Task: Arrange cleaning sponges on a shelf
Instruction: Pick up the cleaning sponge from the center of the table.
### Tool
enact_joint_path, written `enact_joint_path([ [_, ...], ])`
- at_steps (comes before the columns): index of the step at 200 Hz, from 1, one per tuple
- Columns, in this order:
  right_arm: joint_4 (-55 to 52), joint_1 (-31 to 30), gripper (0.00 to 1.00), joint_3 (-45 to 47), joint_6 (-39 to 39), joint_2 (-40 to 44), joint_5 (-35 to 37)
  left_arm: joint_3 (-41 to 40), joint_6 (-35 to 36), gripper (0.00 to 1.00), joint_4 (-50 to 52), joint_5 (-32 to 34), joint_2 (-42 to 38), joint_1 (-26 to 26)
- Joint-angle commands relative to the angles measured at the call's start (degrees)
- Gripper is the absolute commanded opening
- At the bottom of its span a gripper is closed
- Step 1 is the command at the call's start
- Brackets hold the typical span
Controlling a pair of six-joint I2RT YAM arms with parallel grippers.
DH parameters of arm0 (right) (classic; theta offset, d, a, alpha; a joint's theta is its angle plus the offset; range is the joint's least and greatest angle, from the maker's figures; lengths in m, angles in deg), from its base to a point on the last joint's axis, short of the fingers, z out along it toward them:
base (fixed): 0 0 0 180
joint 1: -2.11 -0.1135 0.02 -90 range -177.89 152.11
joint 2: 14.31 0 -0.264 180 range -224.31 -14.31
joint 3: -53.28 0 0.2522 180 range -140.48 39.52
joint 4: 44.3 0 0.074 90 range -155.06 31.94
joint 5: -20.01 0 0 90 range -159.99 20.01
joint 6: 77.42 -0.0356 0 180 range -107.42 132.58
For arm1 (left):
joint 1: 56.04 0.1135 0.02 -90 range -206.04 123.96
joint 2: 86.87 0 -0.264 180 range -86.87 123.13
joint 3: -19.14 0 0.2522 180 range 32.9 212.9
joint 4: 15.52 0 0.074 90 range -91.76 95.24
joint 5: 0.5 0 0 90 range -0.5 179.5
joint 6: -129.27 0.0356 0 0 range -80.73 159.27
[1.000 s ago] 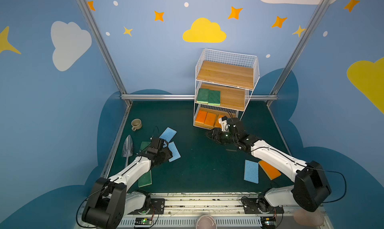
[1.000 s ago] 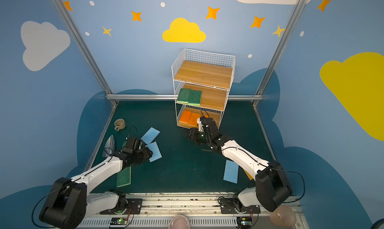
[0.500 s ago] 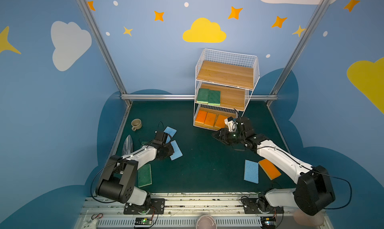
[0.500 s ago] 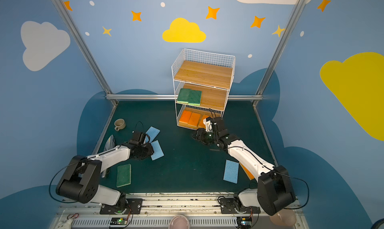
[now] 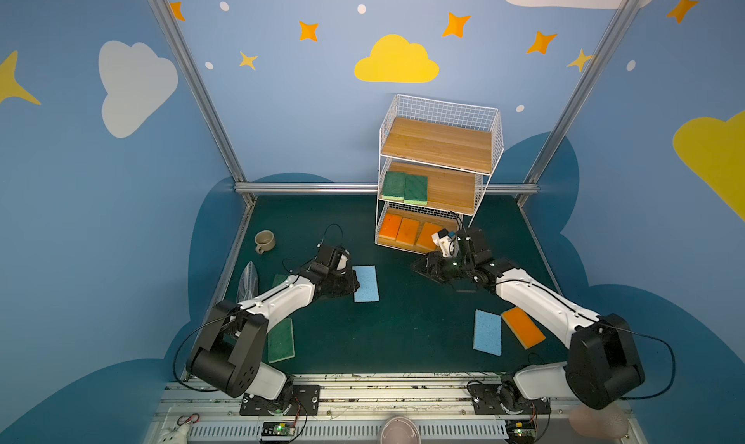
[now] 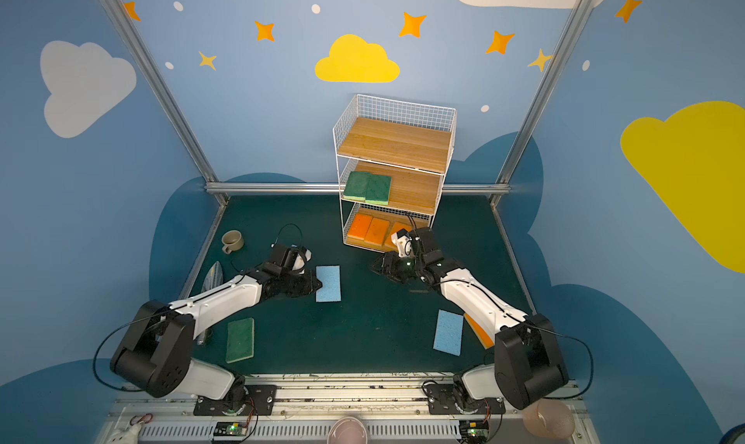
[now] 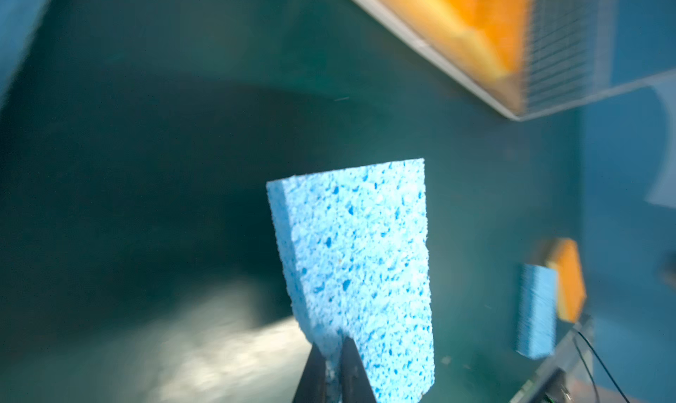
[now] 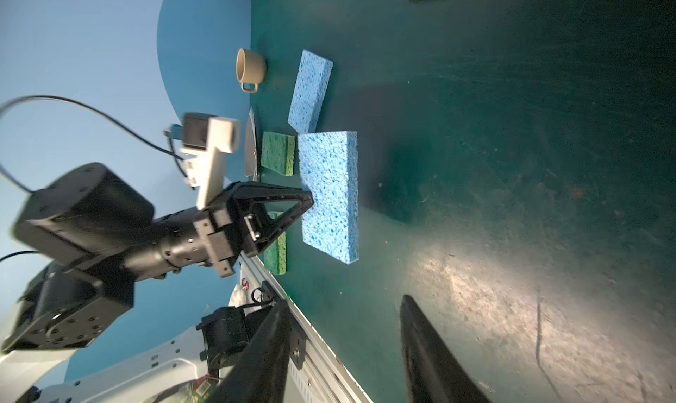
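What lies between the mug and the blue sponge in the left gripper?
Another blue sponge, flat on the table; the right wrist view shows it.

Blue walls point(image 5: 302, 119) with white and yellow clouds point(image 5: 396, 61) and orange stars point(image 5: 309, 30) enclose a dark green table point(image 5: 403, 333) between aluminium posts point(image 5: 192, 79)

No text, label, brand, number or sign can be read in any of the views.
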Motion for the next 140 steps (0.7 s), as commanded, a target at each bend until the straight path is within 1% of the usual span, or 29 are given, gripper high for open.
enact_joint_path([
  [1,-0.33,0.11,0.5,-1.98,1.88,-1.97,-5.48,1.58,1.33,0.11,0.19,-4.73,-3.13,-0.96],
  [29,4.19,-0.24,0.51,-1.91,-0.09,-2.94,-8.03,3.9,0.51,0.11,-0.87,-8.08,-4.03,-2.2],
  [73,7.51,-0.77,0.46,-3.96,-2.08,-4.73,-9.79,7.35,-0.07,0.11,-0.6,-11.05,-2.86,-4.43],
  [103,7.55,-1.15,0.4,-5.29,-2.45,-5.97,-9.63,7.95,-0.92,0.11,-1.86,-12.61,-1.99,-4.45],
  [110,7.9,-1.21,0.38,-5.3,-2.67,-6.21,-9.75,8.12,-1.17,0.11,-2.25,-13.01,-1.83,-4.42],
  [123,8.61,-1.27,0.27,-5.31,-3.28,-6.57,-9.8,8.62,-1.25,0.11,-2.37,-13.65,-1.48,-4.44],
  [128,8.91,-1.18,0.2,-5.3,-3.63,-6.68,-9.78,8.88,-1.12,0.11,-2.22,-13.7,-1.33,-4.5],
  [129,8.91,-1.18,0.2,-5.3,-3.63,-6.68,-9.78,8.95,-1.12,0.11,-2.2,-13.7,-1.35,-4.47],
  [130,9.01,-1.17,0.17,-5.26,-3.75,-6.67,-9.69,8.98,-1.12,0.11,-2.18,-13.7,-1.28,-4.51],
  [131,9.01,-1.17,0.17,-5.26,-3.75,-6.67,-9.69,9.04,-1.07,0.11,-2.18,-13.7,-1.28,-4.48],
  [132,9.18,-1.21,0.14,-5.23,-3.82,-6.6,-9.6,9.07,-1.05,0.12,-2.17,-13.7,-1.29,-4.51],
  [135,9.36,-1.17,0.1,-5.15,-3.98,-6.53,-9.52,9.21,-0.99,0.12,-1.95,-13.65,-1.21,-4.5],
  [140,9.5,-1.16,0.04,-5.08,-4.18,-6.42,-9.28,9.39,-0.84,0.14,-1.77,-13.5,-1.14,-4.47],
])
